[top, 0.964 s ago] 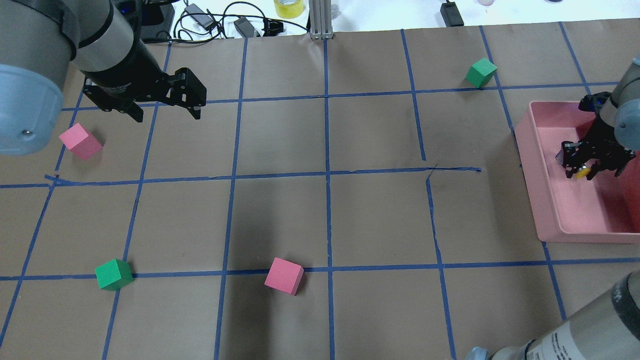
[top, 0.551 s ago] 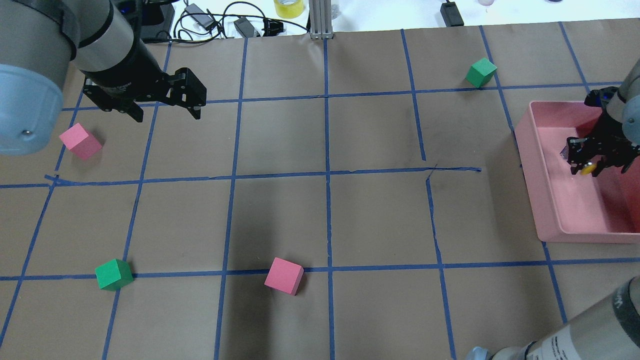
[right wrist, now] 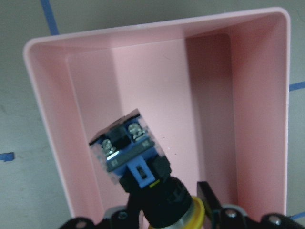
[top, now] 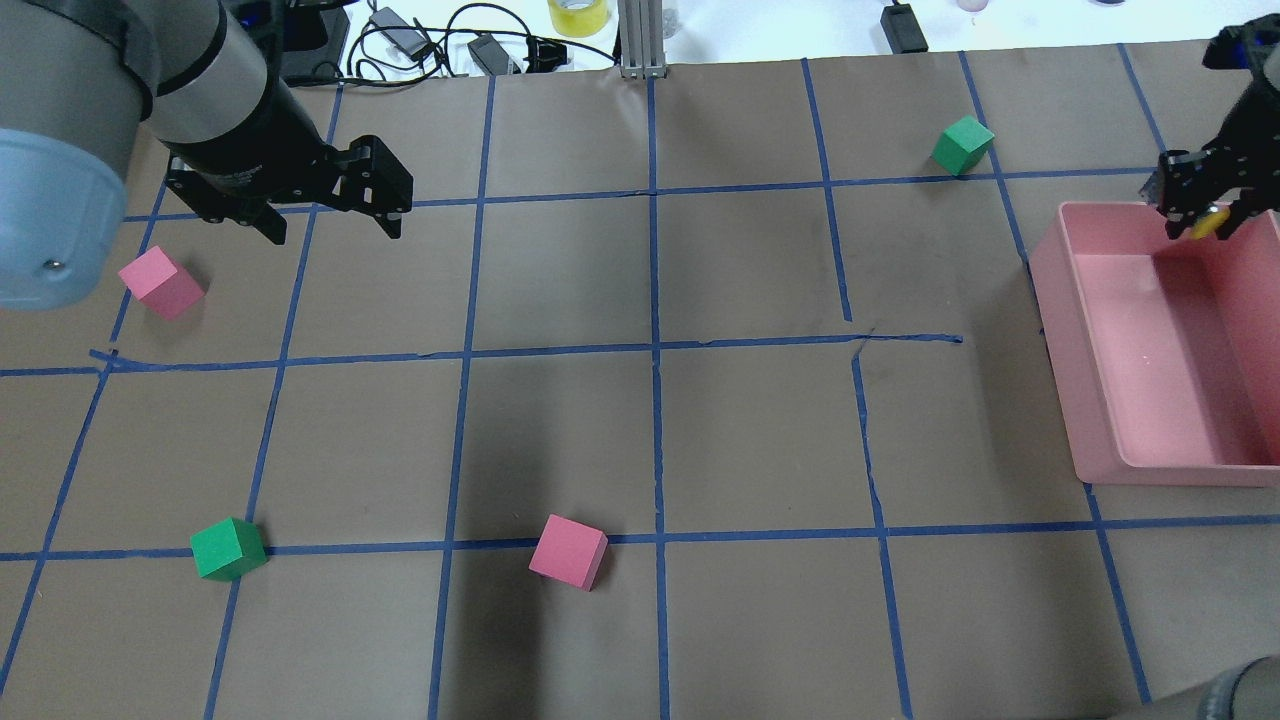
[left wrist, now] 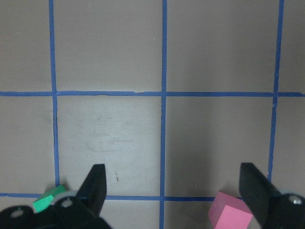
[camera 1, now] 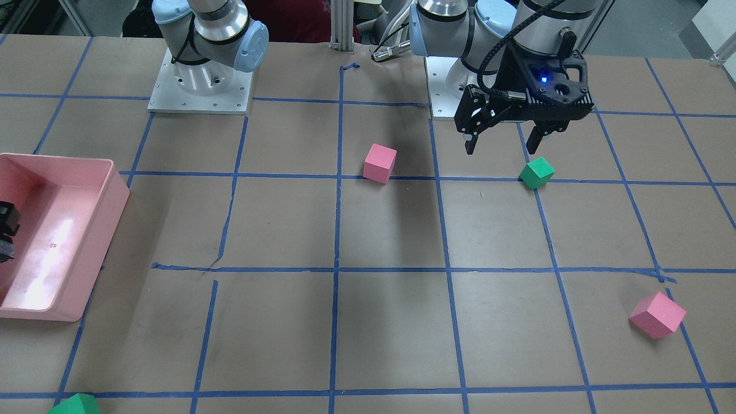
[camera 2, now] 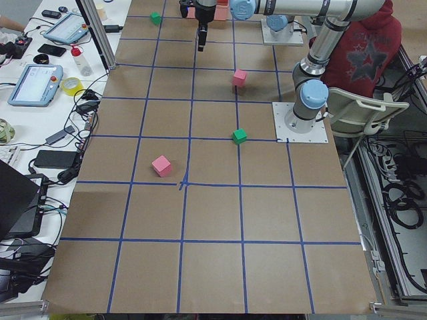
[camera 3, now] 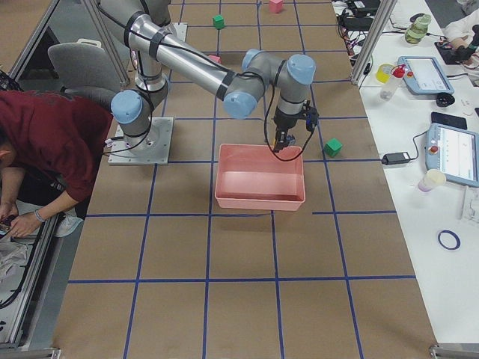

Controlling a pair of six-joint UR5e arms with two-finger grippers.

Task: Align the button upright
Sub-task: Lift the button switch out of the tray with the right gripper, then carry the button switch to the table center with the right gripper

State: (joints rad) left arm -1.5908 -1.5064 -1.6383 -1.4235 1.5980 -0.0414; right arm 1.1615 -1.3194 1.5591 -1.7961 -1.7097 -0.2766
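The button shows in the right wrist view: its silvery-blue block base [right wrist: 125, 145] points away from the camera, and its black body and yellow cap [right wrist: 196, 213] lie between the fingers. My right gripper [top: 1200, 208] is shut on it and holds it in the air over the far end of the pink bin [top: 1170, 475]. The yellow cap [top: 1206, 223] and part of the block base show overhead. My left gripper [top: 334, 232] is open and empty, raised above the table's left side. It also shows in the front-facing view [camera 1: 501, 146].
The bin's walls [right wrist: 71, 119] lie below the button. A pink cube [top: 160, 283] sits near the left gripper. A green cube [top: 228, 548] and a pink cube [top: 568, 552] sit near the front. A green cube [top: 962, 145] is at the far right. Cables lie beyond the far edge.
My right gripper has lifted the button up out of the pink bin and moved toward the bin's far end. The left arm has not moved.
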